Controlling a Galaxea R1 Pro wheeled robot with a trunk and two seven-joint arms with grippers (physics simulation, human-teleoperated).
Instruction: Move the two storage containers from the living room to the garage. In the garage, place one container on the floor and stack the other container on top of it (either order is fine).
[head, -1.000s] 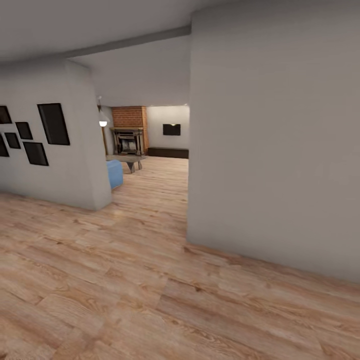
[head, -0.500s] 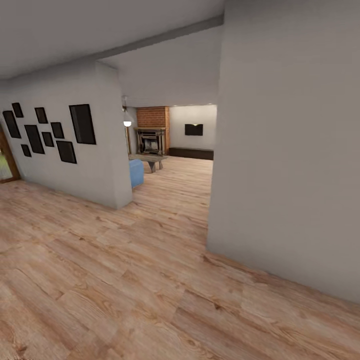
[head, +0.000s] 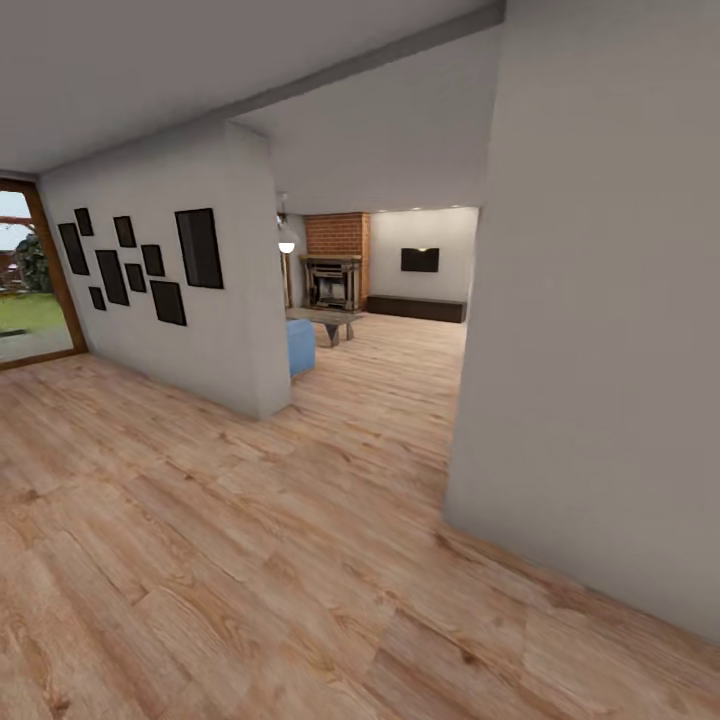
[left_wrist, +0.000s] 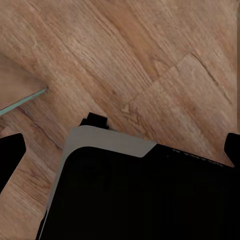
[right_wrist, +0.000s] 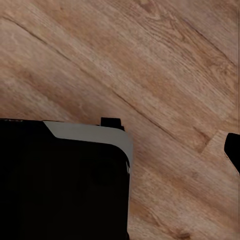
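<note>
The two storage containers are out of view, and so is the garage. I stand in a hallway on light wood planks (head: 250, 560). Through the opening ahead lies the living room (head: 400, 345), with its brick fireplace (head: 335, 275), a wall TV (head: 420, 260), a white pendant lamp (head: 287, 245) and the corner of a blue sofa (head: 300, 347). In the left wrist view my left gripper (left_wrist: 122, 155) hangs open over the planks, its dark fingertips (left_wrist: 11, 155) at the picture's two sides. In the right wrist view my right gripper (right_wrist: 120, 150) looks open too, with one fingertip (right_wrist: 233, 150) showing.
A grey wall corner (head: 590, 350) juts out close on the right. On the left a partition wall (head: 200, 300) carries several black picture frames (head: 198, 247). A glass door to a garden (head: 25, 275) is at far left. My dark base (left_wrist: 140, 195) shows below both wrists.
The whole head view has shifted right as the camera turned left. The glass garden door has come into sight at the left edge.
</note>
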